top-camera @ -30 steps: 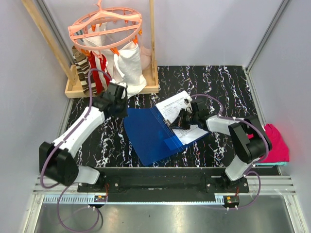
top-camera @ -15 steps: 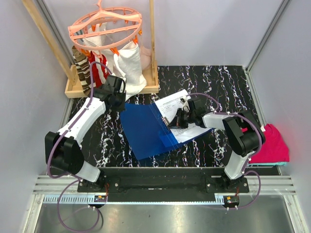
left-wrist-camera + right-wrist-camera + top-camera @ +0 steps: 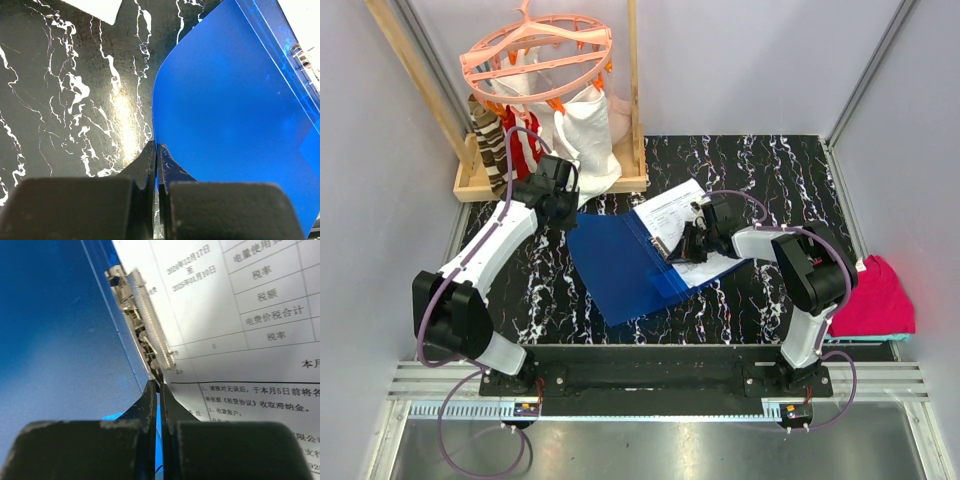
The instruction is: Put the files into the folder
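Files [image 3: 676, 211] on the right half of the folder [image 3: 620, 266], mid worktop [image 3: 775, 170], may slide if the left fingers [image 3: 147, 161] pinching its edge slip, since the shut right fingers [image 3: 149, 401] just sit by the clip [image 3: 142, 315].

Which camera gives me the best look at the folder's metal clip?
Right wrist: the clip runs through the frame close up, its ridged bar sharp. Top external shows it only as a small dark strip on the blue folder. Left wrist catches just one end at its right edge.
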Tool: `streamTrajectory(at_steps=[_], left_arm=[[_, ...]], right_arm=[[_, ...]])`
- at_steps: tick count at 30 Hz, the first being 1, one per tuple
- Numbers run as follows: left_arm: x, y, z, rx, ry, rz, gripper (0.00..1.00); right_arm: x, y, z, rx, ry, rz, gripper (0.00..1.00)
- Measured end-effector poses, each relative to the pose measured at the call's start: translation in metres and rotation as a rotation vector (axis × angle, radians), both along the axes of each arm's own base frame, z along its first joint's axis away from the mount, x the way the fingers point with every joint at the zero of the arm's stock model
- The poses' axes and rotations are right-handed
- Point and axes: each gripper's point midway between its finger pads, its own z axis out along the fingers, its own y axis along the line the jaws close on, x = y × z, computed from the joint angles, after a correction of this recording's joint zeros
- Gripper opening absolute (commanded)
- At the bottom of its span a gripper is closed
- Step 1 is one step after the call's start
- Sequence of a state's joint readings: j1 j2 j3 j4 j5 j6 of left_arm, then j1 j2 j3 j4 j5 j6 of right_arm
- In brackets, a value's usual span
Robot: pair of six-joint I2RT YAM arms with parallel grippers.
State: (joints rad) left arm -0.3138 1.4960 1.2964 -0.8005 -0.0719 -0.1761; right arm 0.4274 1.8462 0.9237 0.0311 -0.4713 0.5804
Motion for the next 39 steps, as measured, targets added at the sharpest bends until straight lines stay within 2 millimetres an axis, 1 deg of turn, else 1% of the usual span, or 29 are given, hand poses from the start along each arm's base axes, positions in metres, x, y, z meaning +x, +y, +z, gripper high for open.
streamTrajectory(at_steps=[3,9,13,16,19,23,24,26,27,29,30,33,34,37,39], left_arm=[[0.0,0.0,-0.001,0.0,0.002,0.0,0.0],[0.001,-0.001,-0.003,-0.02,0.013,0.002,0.0],[0.0,-0.008,-0.002,-0.068,0.022,-0.003,0.0],[0.0,-0.014,0.0,-0.094,0.019,-0.004,0.0],[-0.002,-0.019,0.002,-0.113,0.009,-0.009,0.0],[-0.009,-0.022,0.007,-0.143,-0.007,0.0,0.0],[-0.011,-0.023,0.009,-0.15,-0.009,0.008,0.0],[-0.012,-0.023,0.01,-0.164,-0.01,0.021,0.0],[-0.013,-0.024,0.011,-0.172,-0.01,0.028,0.0],[-0.014,-0.025,0.012,-0.185,-0.01,0.041,0.0],[-0.015,-0.025,0.012,-0.19,-0.008,0.049,0.0],[-0.018,-0.026,0.012,-0.207,0.001,0.067,0.0],[-0.018,-0.027,0.012,-0.215,0.003,0.072,0.0],[-0.023,-0.031,0.011,-0.241,0.02,0.082,0.0],[-0.026,-0.032,0.011,-0.254,0.028,0.088,0.0]], right_arm=[[-0.001,-0.001,-0.007,-0.004,0.017,-0.003,0.0],[0.001,0.002,-0.006,0.012,0.003,-0.001,0.0],[0.002,0.005,-0.003,0.057,-0.01,0.01,0.0],[-0.001,0.008,0.0,0.113,0.004,0.015,0.02],[-0.006,0.01,0.002,0.152,0.034,0.015,0.08],[-0.013,0.013,0.003,0.178,0.072,0.014,0.18],[-0.013,0.013,0.003,0.18,0.076,0.012,0.27],[-0.015,0.013,0.003,0.182,0.09,0.011,0.34],[-0.016,0.013,0.003,0.183,0.095,0.01,0.42],[-0.017,0.014,0.005,0.192,0.097,0.014,0.52],[-0.017,0.015,0.008,0.195,0.095,0.019,0.61],[-0.019,0.013,0.018,0.181,0.083,0.033,0.72],[-0.019,0.012,0.021,0.171,0.074,0.038,0.78],[-0.024,0.003,0.03,0.116,0.053,0.046,0.86],[-0.03,-0.005,0.04,0.079,0.031,0.055,0.87]])
